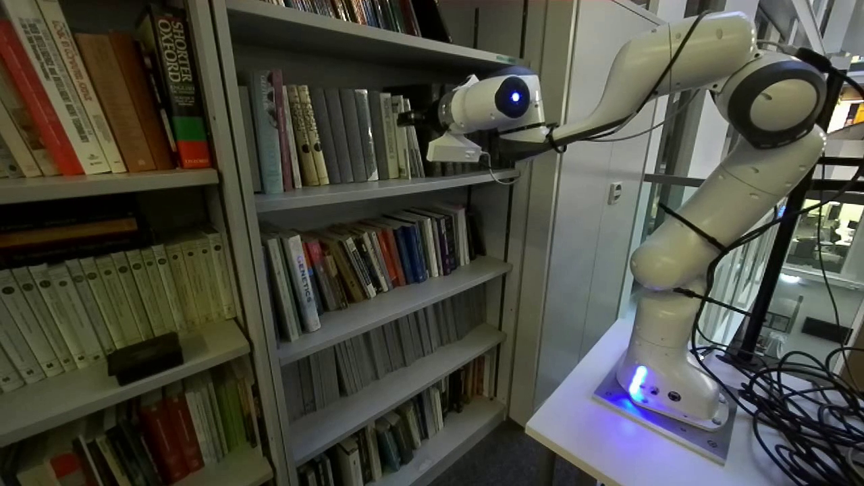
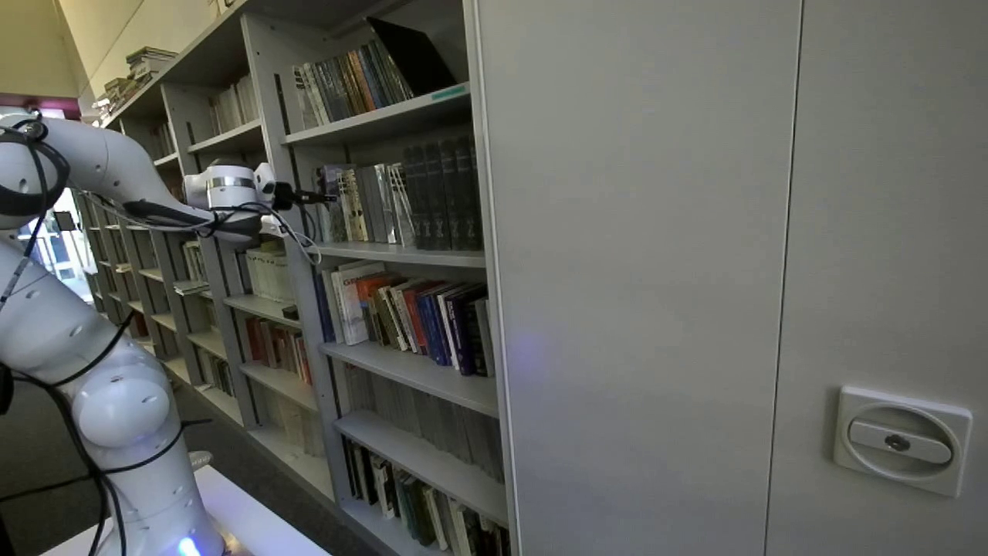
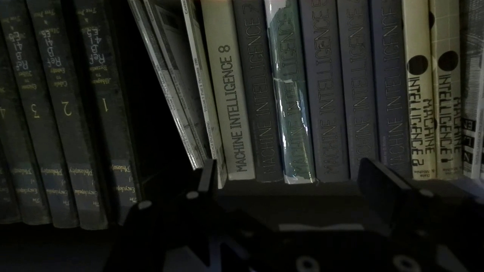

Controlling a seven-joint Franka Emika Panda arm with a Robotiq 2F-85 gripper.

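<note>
The gripper (image 3: 288, 164) has its fingers (image 3: 380, 189) spread wide apart, facing a row of grey Machine Intelligence volumes (image 3: 327, 94) on a grey bookcase shelf (image 1: 378, 189); whether a tip touches any spine I cannot tell. In the wrist view, the pale Machine Intelligence 8 (image 3: 231, 105) stands beside them, followed by thin leaning booklets (image 3: 166, 87) and dark Encyclopedia of Philosophy volumes (image 3: 68, 132). On the next shelf down (image 1: 405, 297) sits a white Genetics book (image 1: 302, 280). The Franka Panda arm (image 1: 742, 179) stands on a white table (image 1: 574, 418), near a grey cabinet door (image 2: 641, 270)
</note>
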